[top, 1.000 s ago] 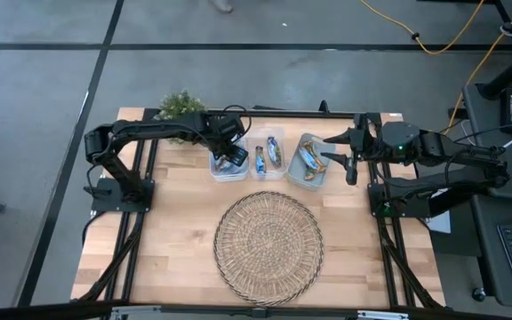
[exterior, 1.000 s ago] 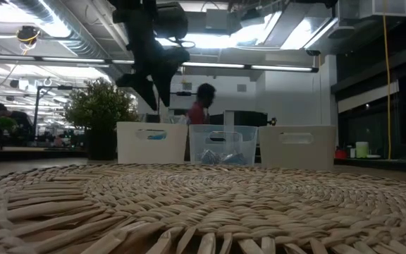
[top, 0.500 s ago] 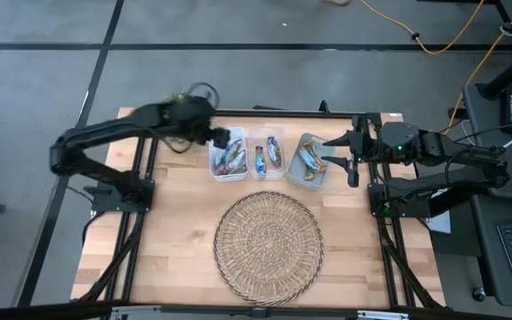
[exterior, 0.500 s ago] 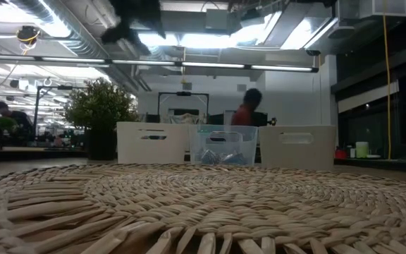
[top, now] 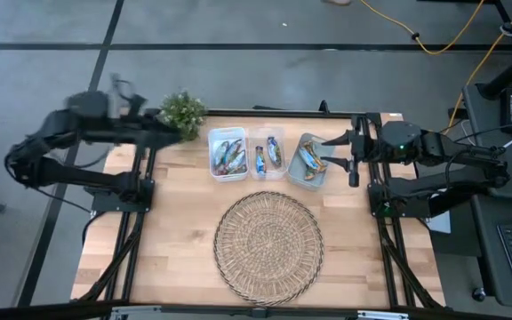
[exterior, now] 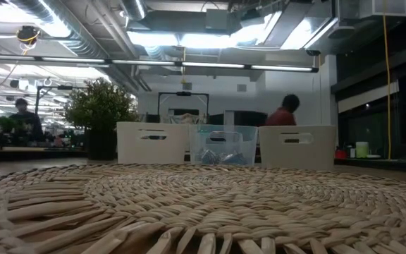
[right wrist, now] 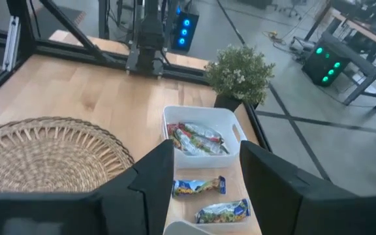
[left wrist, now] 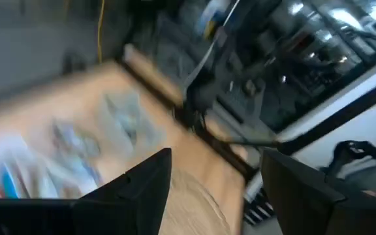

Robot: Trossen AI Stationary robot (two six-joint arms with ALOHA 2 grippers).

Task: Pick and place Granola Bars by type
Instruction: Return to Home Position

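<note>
Status: sorting looks complete. No Granola Bars [right wrist: 194,138] lie on the desk [top: 176,231] or on the wicker tray [top: 269,246]. All that I can see sit inside the three bins along the far edge.

- white bin [exterior: 152,152]: a heap of several, wrappers mixed red, green and silver.
- clear middle bin [exterior: 223,134]: two blue ones, side by side.
- right bin [exterior: 297,155]: a few, orange-brown with some blue; count unclear.

All wrappers are shiny and crinkled, and the bars are slim.

On the left gripper [left wrist: 215,163] the jaws are spread with nothing between them. Its arm reaches out past the desk's far left corner, by the plant [top: 183,114]. On the right gripper [right wrist: 204,156] the jaws are likewise released and empty, poised by the right bin.

Remaining, by my reading: only parking both arms.
</note>
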